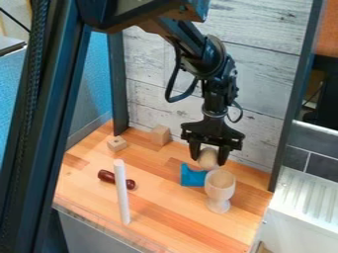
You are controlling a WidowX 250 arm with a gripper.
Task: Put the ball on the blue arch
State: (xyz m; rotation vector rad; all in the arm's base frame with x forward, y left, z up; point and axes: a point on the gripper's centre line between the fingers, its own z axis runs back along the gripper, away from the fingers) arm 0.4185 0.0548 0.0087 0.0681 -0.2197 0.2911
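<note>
Camera view: from above the front of the light-brown wooden tabletop point(172, 217)
Facing: down at a slant, toward the pale grey plank wall point(264, 69)
Nearness: middle distance, with one tall dark post point(56, 113) much closer

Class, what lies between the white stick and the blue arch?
In the camera view, one end of the dark red piece shows beside the white stick; from there to the blue arch, the wooden tabletop is bare.
</note>
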